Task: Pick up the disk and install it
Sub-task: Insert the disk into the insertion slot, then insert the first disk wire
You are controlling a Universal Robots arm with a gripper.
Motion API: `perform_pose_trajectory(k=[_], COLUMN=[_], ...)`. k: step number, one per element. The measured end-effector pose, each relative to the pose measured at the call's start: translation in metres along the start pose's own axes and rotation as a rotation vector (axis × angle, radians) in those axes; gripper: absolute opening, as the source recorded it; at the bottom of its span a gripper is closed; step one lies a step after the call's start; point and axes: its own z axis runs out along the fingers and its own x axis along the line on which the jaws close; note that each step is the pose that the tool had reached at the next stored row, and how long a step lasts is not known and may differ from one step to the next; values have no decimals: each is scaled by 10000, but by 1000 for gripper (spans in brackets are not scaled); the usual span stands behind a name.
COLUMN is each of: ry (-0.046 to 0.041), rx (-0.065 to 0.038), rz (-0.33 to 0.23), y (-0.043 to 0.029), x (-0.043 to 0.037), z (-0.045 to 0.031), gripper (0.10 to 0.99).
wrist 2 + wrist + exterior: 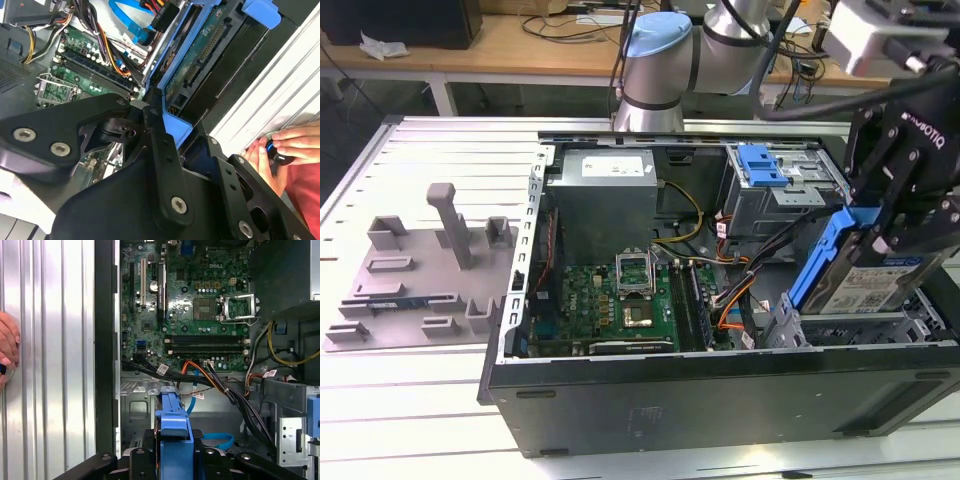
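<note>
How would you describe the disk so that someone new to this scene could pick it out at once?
Find the open black computer case, then look to its end at the exterior view's right, where the gripper holds the disk. It is a flat silver slab with a blue-and-white label in a blue frame, unlike the big grey box or the small all-blue latch.

The disk [868,288], a flat rectangular silver hard drive with a blue-and-white label, sits framed in a blue plastic bracket. It is clamped between the fingers of the end effector [892,235] and hangs just below it, tilted steeply on edge. Its green circuit-board face [200,55] shows in the second wrist view.
</note>
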Motion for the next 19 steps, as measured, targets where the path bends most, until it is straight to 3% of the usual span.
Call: perform_pose_trajectory(k=[6, 9, 12, 19], ry=[0, 3, -1, 0], rx=[1, 0, 0, 0], rz=[-1, 0, -1, -8], y=[4, 5, 5, 6], x=[11, 12, 11, 11], z=[116, 117, 120, 119], gripper=[369, 376, 565, 565])
